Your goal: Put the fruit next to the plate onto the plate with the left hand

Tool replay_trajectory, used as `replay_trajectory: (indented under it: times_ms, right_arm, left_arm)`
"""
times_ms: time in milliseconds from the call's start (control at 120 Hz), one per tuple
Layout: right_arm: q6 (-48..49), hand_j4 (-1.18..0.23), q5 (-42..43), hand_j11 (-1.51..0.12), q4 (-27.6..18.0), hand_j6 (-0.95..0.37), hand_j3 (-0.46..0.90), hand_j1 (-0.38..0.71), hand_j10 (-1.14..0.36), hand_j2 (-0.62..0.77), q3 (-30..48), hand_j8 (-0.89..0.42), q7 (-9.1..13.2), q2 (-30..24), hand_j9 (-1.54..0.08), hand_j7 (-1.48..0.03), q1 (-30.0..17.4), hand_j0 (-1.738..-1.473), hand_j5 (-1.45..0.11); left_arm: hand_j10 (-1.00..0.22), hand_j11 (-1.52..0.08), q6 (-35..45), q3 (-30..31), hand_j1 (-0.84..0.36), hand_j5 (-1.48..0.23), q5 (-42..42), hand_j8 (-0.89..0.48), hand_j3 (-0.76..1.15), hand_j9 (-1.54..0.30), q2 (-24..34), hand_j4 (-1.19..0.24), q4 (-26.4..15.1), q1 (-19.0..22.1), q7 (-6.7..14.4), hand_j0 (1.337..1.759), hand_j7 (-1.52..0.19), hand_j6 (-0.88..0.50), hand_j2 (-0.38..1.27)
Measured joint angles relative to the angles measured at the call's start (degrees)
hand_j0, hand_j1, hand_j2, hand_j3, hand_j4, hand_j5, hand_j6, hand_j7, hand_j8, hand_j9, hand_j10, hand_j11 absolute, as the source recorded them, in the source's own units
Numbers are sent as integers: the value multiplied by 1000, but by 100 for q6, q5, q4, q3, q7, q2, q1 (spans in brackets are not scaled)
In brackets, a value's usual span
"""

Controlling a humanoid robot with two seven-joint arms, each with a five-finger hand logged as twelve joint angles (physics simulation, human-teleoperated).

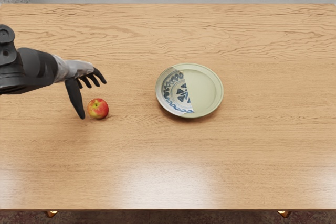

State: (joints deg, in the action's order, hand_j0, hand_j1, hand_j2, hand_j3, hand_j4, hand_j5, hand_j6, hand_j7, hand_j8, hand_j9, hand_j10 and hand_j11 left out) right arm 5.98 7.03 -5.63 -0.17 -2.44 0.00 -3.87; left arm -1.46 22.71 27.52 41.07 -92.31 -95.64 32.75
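On the table (236, 156), apple (97, 108) lies beside left hand (80, 77).

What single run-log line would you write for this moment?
left hand: open, beside apple, not grasping | apple: on table, left of plate | right hand: not in view

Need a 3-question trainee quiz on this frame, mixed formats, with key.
1. True or false: the apple lies on the plate.
2. Multiple choice: the left hand is A) shut on the apple, B) open, beside the apple, C) over the plate.
3. Fill in: the plate lies to the picture's ___ of the apple.
Key: 1 false; 2 B; 3 right.
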Motion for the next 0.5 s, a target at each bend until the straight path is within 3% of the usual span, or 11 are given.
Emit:
replay_trajectory:
  times_ms: [267,500]
  right_arm:
    - [0,-37,0,-47,0,-37,0,-305,-37,-7,0,-37,0,0,-47,-47,0,-1658,-47]
    - [0,-37,0,-47,0,-37,0,-305,-37,-7,0,-37,0,0,-47,-47,0,-1658,-47]
  left_arm:
    - [-250,-323,769,330,52,-323,70,-251,0,-323,-362,-250,-261,1,14,1658,-323,-251,51]
    - [-250,-323,1029,573,52,-323,29,-251,0,-323,-667,-250,-181,13,200,1658,-323,-251,51]
